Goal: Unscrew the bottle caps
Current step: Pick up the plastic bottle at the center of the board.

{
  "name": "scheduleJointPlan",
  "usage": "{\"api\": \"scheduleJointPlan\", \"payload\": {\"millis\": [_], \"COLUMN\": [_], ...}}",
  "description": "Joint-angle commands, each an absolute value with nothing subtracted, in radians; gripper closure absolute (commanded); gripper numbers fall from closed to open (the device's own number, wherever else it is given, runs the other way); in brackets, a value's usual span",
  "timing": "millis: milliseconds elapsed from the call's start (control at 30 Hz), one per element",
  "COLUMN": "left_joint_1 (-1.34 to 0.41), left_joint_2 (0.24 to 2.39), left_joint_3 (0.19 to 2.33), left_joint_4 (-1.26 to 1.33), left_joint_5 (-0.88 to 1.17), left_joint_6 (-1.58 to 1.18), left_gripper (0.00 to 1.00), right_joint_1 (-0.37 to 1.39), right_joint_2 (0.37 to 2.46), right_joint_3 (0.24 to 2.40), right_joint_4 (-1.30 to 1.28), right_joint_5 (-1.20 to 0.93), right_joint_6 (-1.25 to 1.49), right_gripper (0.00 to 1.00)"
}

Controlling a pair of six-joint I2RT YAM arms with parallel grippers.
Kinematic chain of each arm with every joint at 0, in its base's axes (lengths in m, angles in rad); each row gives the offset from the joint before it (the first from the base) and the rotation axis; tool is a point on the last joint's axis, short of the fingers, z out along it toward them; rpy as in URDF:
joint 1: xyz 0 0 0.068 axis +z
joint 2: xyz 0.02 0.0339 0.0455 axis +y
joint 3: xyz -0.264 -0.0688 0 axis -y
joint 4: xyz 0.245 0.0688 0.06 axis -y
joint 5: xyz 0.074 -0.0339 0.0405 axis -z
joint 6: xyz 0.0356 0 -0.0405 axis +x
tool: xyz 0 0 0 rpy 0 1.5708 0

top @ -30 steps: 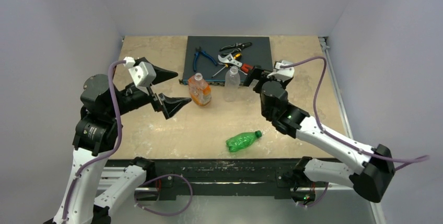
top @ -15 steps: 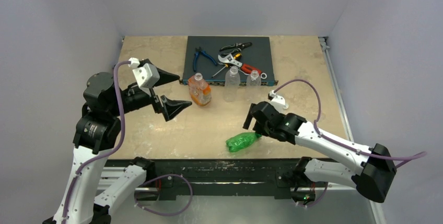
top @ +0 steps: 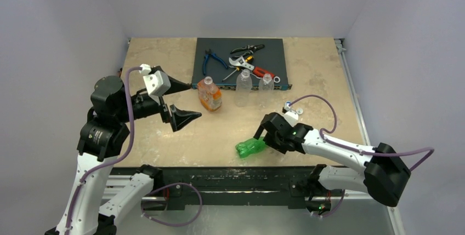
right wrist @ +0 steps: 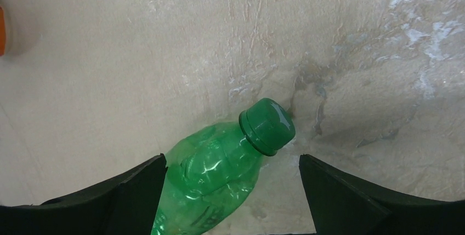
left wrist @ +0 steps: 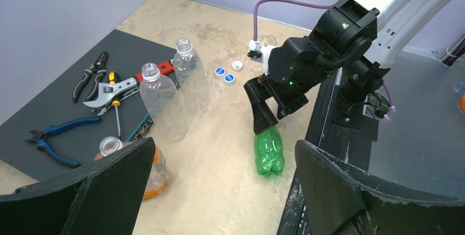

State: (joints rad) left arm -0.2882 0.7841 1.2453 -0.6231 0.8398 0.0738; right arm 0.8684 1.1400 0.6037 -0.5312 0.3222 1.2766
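Your green bottle (top: 249, 148) lies on its side on the surface (top: 164, 59) near the front edge, w/ the green cap (right wrist: 267, 126) screwed on & pointing away from the left arm. Your right tool (right wrist: 231, 158) is down over it, jaws wide, one finger on ea. side of the bottle's shoulder; wrist cam shows a clear gap only on the right, the left finger right up against the bottle. Three loose caps (left wrist: 230, 77) sit close together on the surface behind the right arm's wrist: two show a blue face, one white. Further back, two clear bottles (top: 243, 88) stand upright w/ open necks, just beside the near edge of the dark grey mat (top: 219, 46). The orange-label bottle (top: 209, 95) stands to their left, neck also open. On the mat: blue-handled pliers (top: 209, 59), adjustable wrench (top: 241, 61), screwdriver (top: 230, 73), black-handled pliers (top: 247, 49). Your left tool (top: 186, 101) hangs above the surface left of the orange-label bottle, jaws wide, nothing btwn them.
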Motion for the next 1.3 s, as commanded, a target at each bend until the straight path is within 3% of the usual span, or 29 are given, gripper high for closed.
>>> {"api": "scheduleJointPlan", "payload": {"millis": [0,300,633,1067,1267], "left_joint_1": [-0.288,-0.288,-0.288,-0.288,-0.288], "left_joint_2": [0.779,0.773,0.795,0.674,0.66], "left_joint_3": [1.27,1.235,1.132,0.939,0.937], "left_joint_4": [-0.623,-0.59,-0.677,-0.576,-0.564], "left_joint_5": [0.873,0.888,0.989,0.902,0.908], "left_joint_6": [0.094,0.073,0.075,-0.145,-0.156], "left_gripper": [0.0,0.0,0.0,0.0,0.0], "right_joint_1": [0.864,0.864,0.864,0.904,0.911], "right_joint_2": [1.181,1.257,1.281,1.267,1.392], "right_joint_3": [0.591,0.603,0.625,0.685,0.743], "right_joint_4": [-0.491,-0.403,-0.385,-0.274,-0.325], "right_joint_5": [0.355,0.382,0.384,0.399,0.416], "right_joint_6": [1.324,1.312,1.281,1.143,1.132], "right_gripper": [0.06,0.11,0.36,0.72,0.72]}}
